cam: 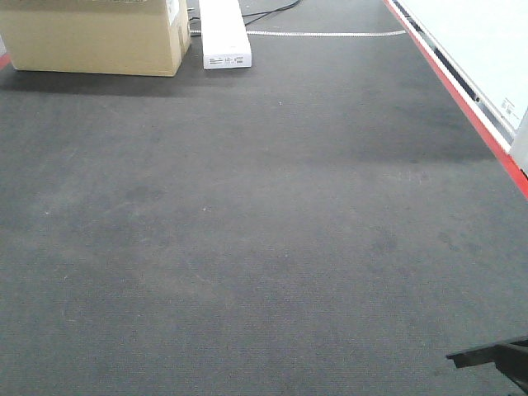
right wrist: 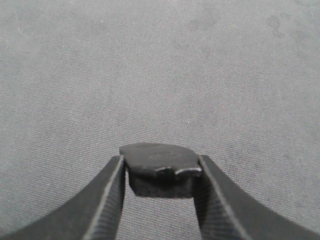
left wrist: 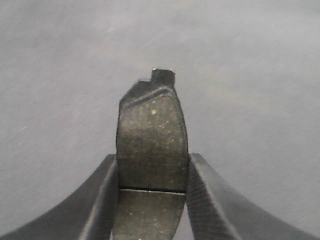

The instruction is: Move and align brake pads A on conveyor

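Observation:
In the left wrist view my left gripper (left wrist: 153,159) is shut on a brake pad (left wrist: 152,130). This dark-grey speckled pad stands on end between the fingers, its groove a bit below the fingertips, above the conveyor (left wrist: 250,75). In the right wrist view my right gripper (right wrist: 161,160) is shut on another brake pad (right wrist: 155,152). That pad is seen end-on with its dark backing plate up, held well above the belt (right wrist: 150,60). The front view shows only bare conveyor (cam: 247,231), with no pads lying on it.
A cardboard box (cam: 91,37) and a white carton (cam: 223,33) sit at the belt's far left end. The red frame (cam: 462,99) runs along the right edge. The end of the brake pad in my right gripper pokes in at the lower right.

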Robot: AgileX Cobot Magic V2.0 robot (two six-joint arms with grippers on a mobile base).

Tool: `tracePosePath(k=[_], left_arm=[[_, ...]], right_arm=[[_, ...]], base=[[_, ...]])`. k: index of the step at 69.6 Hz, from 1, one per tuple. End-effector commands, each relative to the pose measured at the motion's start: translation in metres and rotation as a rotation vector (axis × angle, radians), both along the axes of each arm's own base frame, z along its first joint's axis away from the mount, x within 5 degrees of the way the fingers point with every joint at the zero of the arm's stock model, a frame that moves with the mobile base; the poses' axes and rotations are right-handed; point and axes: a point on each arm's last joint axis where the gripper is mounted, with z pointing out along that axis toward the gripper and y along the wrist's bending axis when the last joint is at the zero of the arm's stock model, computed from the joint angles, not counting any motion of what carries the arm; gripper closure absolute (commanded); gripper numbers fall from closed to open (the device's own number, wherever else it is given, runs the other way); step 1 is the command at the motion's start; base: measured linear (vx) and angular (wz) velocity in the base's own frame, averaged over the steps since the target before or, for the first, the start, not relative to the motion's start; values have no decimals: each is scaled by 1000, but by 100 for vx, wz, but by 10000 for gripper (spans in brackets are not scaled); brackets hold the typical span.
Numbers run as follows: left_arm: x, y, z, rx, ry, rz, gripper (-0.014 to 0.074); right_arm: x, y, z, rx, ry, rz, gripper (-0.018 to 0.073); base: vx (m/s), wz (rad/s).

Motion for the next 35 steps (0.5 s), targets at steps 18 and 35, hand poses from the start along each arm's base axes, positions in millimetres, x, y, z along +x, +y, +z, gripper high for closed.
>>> tracePosePath(k=[18,35], left_arm=[[63,-19,4,31,51,-28,602],[135,-40,-25,83,164,-62,602]], right_arm=[[5,0,14,13,-98,-2,571],[5,0,14,13,-98,-2,571]], base=[[0,0],[0,0]])
